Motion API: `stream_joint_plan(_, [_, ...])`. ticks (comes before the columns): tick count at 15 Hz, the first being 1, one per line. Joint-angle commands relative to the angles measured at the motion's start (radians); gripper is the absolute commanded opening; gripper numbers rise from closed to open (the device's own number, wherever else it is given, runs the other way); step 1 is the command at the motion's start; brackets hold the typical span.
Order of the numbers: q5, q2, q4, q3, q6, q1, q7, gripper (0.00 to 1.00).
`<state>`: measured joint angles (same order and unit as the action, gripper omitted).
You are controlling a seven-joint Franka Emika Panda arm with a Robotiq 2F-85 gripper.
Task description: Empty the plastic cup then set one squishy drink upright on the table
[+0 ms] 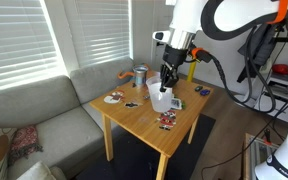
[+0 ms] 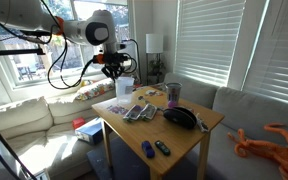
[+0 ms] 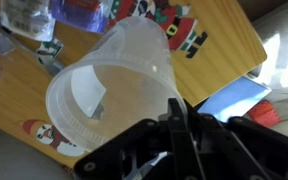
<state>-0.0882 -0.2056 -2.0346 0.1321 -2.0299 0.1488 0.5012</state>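
1. The plastic cup [image 3: 109, 90] is grasped at its rim by the gripper [image 3: 174, 114], whose fingers are clenched on the wall at about 3 to 4 o'clock of the mouth.
2. The cup is seen over the table [image 1: 144, 118], with its open mouth turned toward the wrist camera. Whether its base touches the wood cannot be told.
3. The squishy drink [image 3: 79, 10] is seen at 12 o'clock from the cup, cut off by the picture's edge.
4. A Santa-shaped cutout [image 3: 181, 30] is laid flat at 2 o'clock.
5. In an exterior view, a silvery-blue cylinder [image 1: 140, 77] stands at 10 o'clock, apart from the cup.
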Motion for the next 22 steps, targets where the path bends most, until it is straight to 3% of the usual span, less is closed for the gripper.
stream_joint_plan(1, [0.022,-0.01,-0.067,-0.001,-0.249,0.021,-0.005,0.01])
stream_joint_plan(4, [-0.06,0.003,-0.103,-0.012,-0.374,0.045,-0.001,0.01])
stream_joint_plan(11, [-0.156,0.023,-0.146,-0.018,-0.415,0.082,0.039,0.05])
stream_joint_plan(12, [-0.153,0.024,-0.154,-0.018,-0.423,0.081,0.039,0.25])
stream_joint_plan(18, [-0.237,-0.042,-0.133,-0.057,-0.385,0.076,0.076,0.64])
stream_joint_plan(22, [-0.317,-0.148,-0.134,-0.136,-0.354,0.074,0.118,0.92])
